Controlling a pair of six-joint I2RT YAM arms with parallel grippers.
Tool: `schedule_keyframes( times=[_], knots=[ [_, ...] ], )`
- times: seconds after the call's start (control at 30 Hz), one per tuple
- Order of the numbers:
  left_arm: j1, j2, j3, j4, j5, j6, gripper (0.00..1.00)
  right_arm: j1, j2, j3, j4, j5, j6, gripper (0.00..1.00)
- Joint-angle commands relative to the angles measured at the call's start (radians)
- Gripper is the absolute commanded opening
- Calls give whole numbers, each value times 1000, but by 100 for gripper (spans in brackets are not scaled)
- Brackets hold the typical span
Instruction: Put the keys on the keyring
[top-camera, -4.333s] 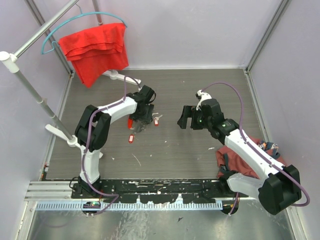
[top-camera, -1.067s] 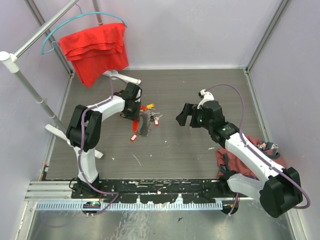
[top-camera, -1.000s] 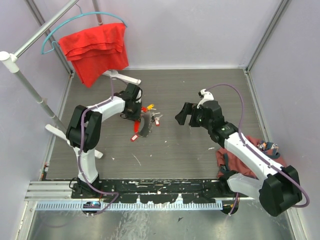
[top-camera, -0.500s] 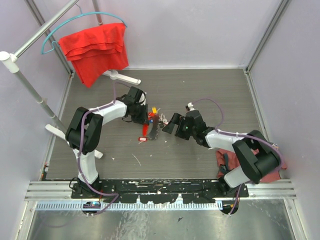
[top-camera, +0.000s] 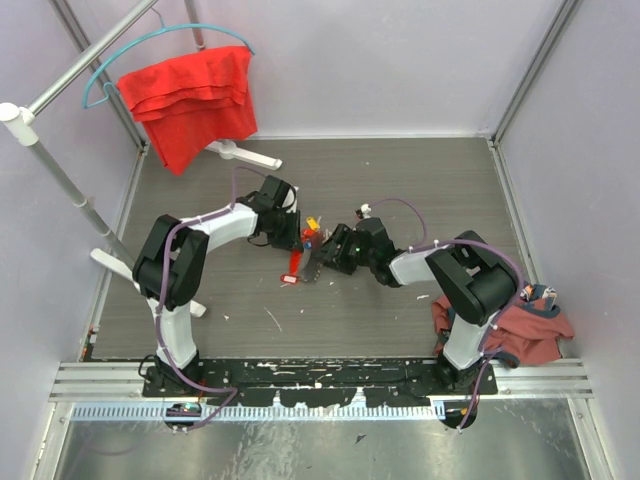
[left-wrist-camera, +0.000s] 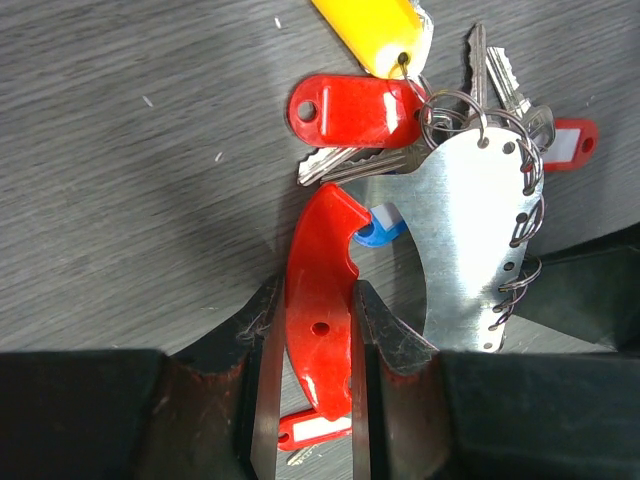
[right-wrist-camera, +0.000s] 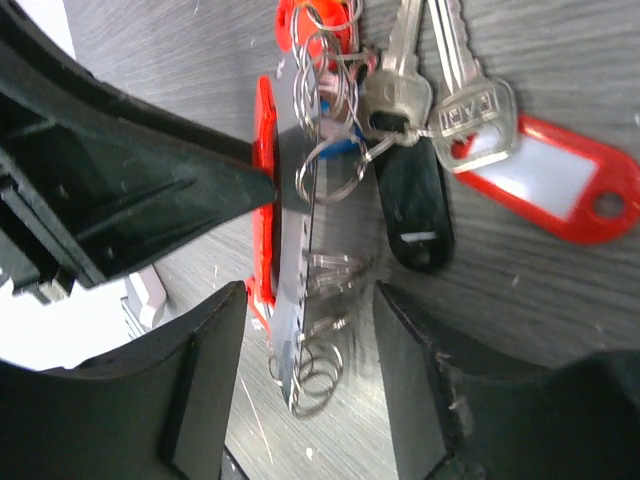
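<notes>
My right claw (right-wrist-camera: 308, 300) has swung in from the right and now stands spread astride the ring plate (right-wrist-camera: 290, 310). My left claw (left-wrist-camera: 312, 300) pinches its red handle (left-wrist-camera: 320, 280). The keys (right-wrist-camera: 470, 105) lie bunched beside it on the grey bench (top-camera: 420, 180). I should close squarely and keep the plate steady. A red towel (top-camera: 190, 95) hangs back left.

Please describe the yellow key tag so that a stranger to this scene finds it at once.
Look at the middle of the grey table, where the keys lie in a bunch. At its far side, beside a red tag, lies the yellow tag. It is the only yellow piece; its neighbours are red, blue or bare metal.
</notes>
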Motion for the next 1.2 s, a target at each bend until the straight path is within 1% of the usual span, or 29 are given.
schedule_keyframes(
  times=[0.0,0.07,0.27,0.33,0.4,0.5,0.63,0.77,0.87,0.97,1.03,1.1,1.13,1.17],
  knots=[
    [-14,-36,-35,17,18,17,16,4,42,59,64,-12,16,56],
    [-14,-43,-43,20,19,21,16,4,52,70,65,-9,15,53],
    [-16,-58,-54,26,28,31,17,3,59,84,74,-10,8,35],
    [-17,-66,-57,30,33,33,19,3,59,82,79,-11,9,30],
    [-17,-76,-60,33,34,33,23,4,59,80,85,-11,10,28],
    [-17,-108,-70,42,34,39,35,3,50,69,97,-12,18,24],
    [-17,-196,-72,35,12,47,51,4,14,53,102,1,21,20],
    [-18,-299,-62,13,-36,58,65,3,-36,53,87,21,12,15],
    [-17,-379,-56,-10,-80,69,75,4,-80,64,58,31,3,13],
    [-16,-468,-73,-11,-118,79,83,2,-158,89,-12,54,-29,13],
    [-27,-527,-87,-6,-160,82,85,1,-219,117,-85,79,-59,13],
    [-52,-583,-96,-3,-220,94,86,-2,-283,154,-171,109,-99,12],
    [-68,-625,-107,16,-243,108,91,-5,-315,178,-219,125,-115,12],
    [-89,-665,-124,43,-277,124,93,-9,-341,202,-266,137,-132,11]
  ],
)
